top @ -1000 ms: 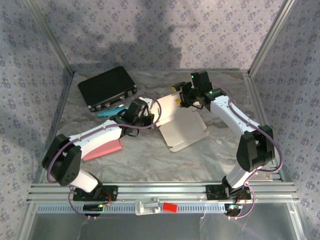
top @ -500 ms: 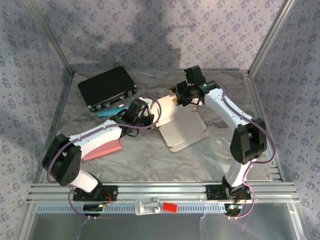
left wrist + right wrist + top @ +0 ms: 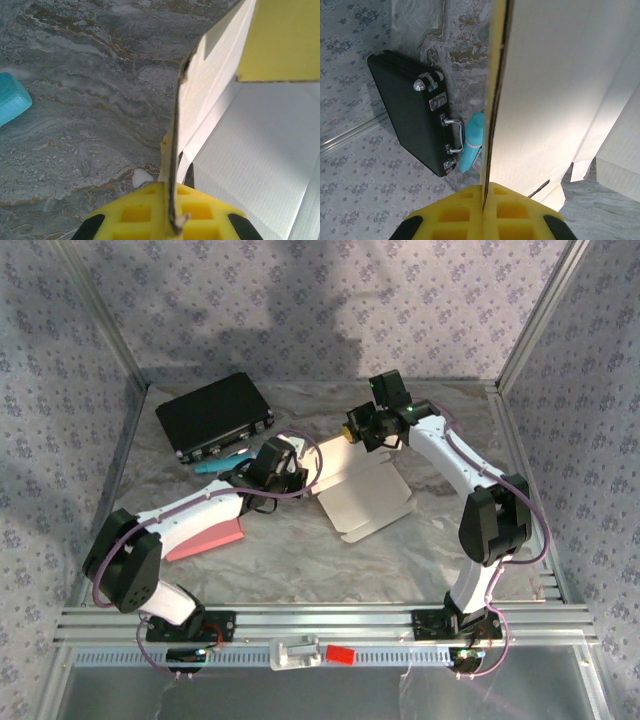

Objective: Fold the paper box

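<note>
The box (image 3: 368,498), cut off in wrist views, is clamped at 9 o'clock by the left gripper (image 3: 172,200), at 12 by the right gripper (image 3: 484,200).

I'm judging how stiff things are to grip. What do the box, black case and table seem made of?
Box: thin cardboard, matte white one side, yellow the other; its cut edge looks brown. Case: matte black, probably plastic or leatherette, with shiny metal corners, latches and handle. Table: grey marbled cover, slightly crinkled, perhaps vinyl or foil.
</note>
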Motion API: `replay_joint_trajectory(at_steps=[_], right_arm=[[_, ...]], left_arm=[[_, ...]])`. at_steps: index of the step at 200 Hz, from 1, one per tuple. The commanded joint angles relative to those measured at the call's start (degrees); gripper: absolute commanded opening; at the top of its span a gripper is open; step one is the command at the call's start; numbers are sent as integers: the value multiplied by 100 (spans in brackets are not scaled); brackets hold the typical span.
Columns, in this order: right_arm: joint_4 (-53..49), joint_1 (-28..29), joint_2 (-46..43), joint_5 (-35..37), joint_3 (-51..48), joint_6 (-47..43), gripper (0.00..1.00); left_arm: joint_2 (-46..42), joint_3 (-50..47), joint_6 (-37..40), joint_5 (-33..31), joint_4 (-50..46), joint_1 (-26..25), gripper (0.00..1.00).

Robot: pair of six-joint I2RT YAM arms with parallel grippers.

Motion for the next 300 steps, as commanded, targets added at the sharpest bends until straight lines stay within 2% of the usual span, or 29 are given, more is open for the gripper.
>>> replay_joint_trajectory(at_steps=[1, 16, 48, 64, 81, 97, 129, 151, 212, 300], right_arm=[[186, -20, 17, 187, -49, -63, 0], [579, -4, -83, 261, -312, -24, 0], [2174, 141, -435, 602, -1287, 266, 0], [2970, 247, -561, 837, -1808, 594, 0], [3394, 336, -598, 996, -2095, 887, 0], [3504, 393, -599, 1091, -2146, 997, 0], [3568, 436, -541, 1103, -2146, 1130, 0], [3683, 453, -533, 1090, -2398, 1200, 0], [3791, 448, -554, 1019, -2522, 1282, 0], [3860, 485, -585, 975, -2498, 1396, 0]], left_arm=[[-199, 39, 76, -37, -1, 41, 0], [-252, 37, 23, 32, -58, 84, 1], [-686, -92, -507, 495, -216, 437, 30], [-988, -47, -896, 843, -404, 647, 38], [-1252, 117, -1545, 1010, -651, 829, 45], [-1359, 267, -2531, 1018, -766, 975, 50], [-780, 879, -4341, 1376, -893, 1015, 49], [-191, 1383, -5045, 1534, -946, 932, 49], [697, 2088, -5488, 1610, -993, 804, 51], [1115, 2112, -5566, 1685, -817, 728, 46]])
